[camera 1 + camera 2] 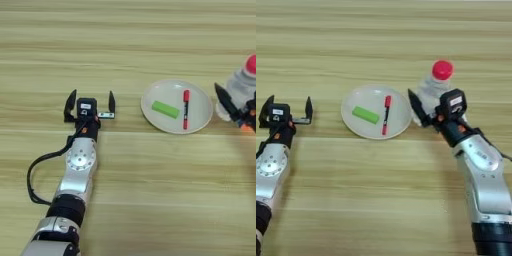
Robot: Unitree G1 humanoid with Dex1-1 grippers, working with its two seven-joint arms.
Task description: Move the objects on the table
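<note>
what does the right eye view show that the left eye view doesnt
Only the right eye view shows the whole right arm and its hand at the clear red-capped bottle. Only the left eye view shows the left arm's full length, hand open. Both share the white plate, green block and red pen.

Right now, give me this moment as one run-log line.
right gripper: shut on bottle, right of plate | plate: green block, red pen | left gripper: open, idle
</note>
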